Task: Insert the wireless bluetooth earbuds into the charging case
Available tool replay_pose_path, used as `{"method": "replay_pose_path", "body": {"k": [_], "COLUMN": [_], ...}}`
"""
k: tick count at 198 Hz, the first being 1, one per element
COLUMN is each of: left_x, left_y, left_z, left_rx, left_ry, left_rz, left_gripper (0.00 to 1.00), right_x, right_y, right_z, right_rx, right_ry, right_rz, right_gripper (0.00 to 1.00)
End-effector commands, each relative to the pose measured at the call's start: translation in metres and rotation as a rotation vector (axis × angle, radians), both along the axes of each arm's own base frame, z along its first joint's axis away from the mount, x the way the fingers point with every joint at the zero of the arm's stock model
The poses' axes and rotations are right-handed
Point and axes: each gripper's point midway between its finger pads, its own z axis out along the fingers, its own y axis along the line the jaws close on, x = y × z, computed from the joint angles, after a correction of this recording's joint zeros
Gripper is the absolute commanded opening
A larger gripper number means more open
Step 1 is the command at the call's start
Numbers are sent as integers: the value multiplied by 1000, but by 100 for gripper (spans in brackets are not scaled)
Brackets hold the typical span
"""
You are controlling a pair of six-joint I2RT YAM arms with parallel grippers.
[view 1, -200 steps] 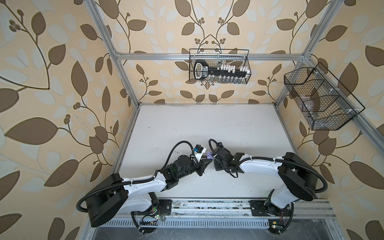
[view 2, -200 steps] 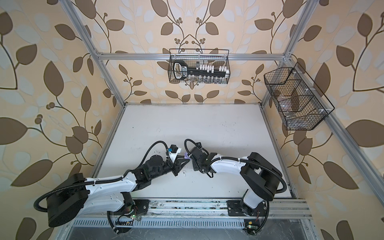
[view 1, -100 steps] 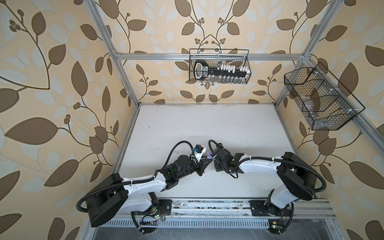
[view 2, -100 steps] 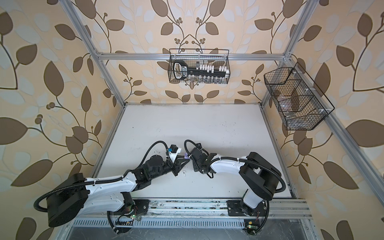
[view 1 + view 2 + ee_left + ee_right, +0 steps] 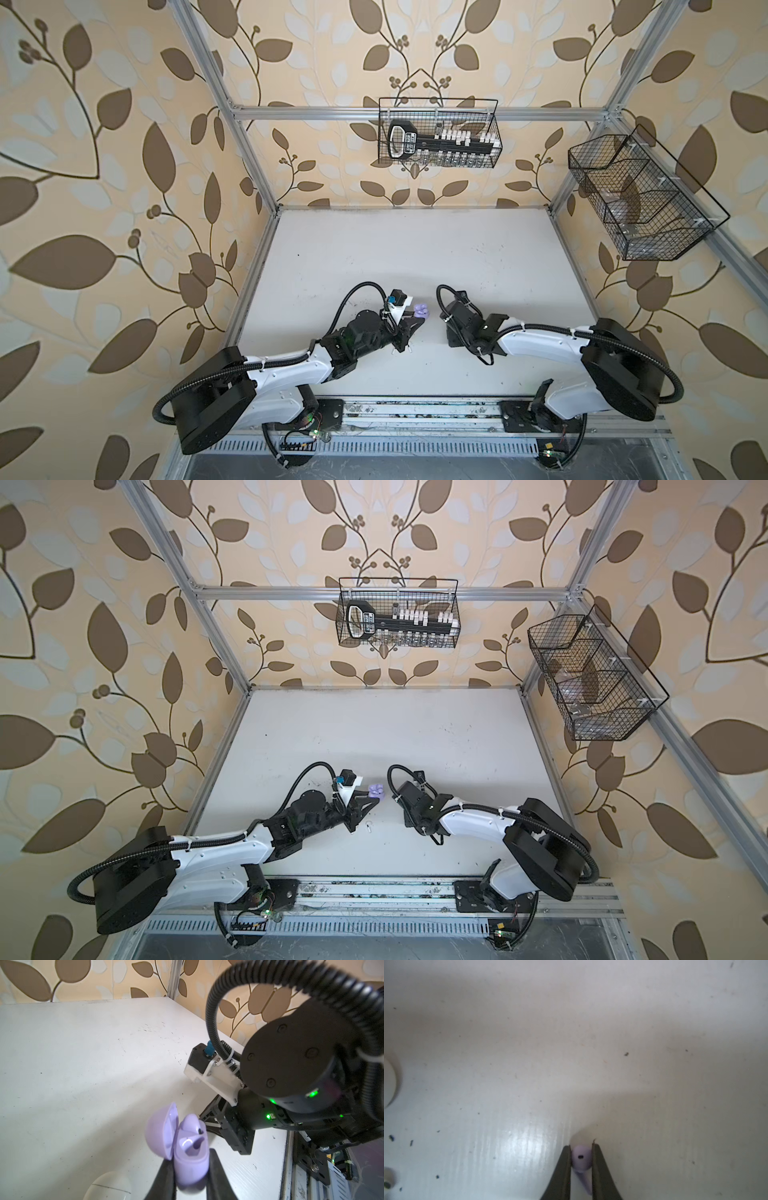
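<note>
The white tabletop (image 5: pixel 415 249) is carrying both arms' work near its front edge. The right gripper (image 5: pixel 581 1145) is sitting farther from the lilac charging case (image 5: pixel 191 1159) than a second ago, when it was crowding close beside it. Its jaws are now pinching tighter on a lilac earbud (image 5: pixel 580 1157), low over the tabletop. The left gripper (image 5: pixel 190 1167) is still clamping the case's base, with the lid (image 5: pixel 160 1130) standing open. The earbud's long axis is running along the right gripper's fingers, rounded head at the tips and stem pointing back toward the wrist.
</note>
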Motion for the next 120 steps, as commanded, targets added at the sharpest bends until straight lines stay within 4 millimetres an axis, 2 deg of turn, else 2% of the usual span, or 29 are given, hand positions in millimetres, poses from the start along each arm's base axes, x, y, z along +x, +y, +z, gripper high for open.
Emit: {"method": "replay_pose_path", "body": {"k": [1, 27, 57, 99, 120], "left_x": [5, 4, 4, 4, 3], "left_y": [-2, -3, -2, -3, -3], "left_z": [17, 17, 17, 17, 18], "left_rx": [-39, -41, -41, -42, -45], "left_ry": [-37, -35, -37, -35, -36], "left_rz": [-1, -7, -4, -8, -10], "left_gripper": [4, 4, 4, 4, 4], "right_x": [-9, -10, -11, -9, -9], "right_y": [-17, -13, -10, -22, -35], "right_z": [-7, -5, 1, 21, 21], "right_rx": [-20, -20, 19, 96, 99], "right_ry": [9, 2, -13, -66, -66], "right_rz": [-74, -68, -73, -115, -137], "right_gripper": [15, 17, 29, 34, 35]}}
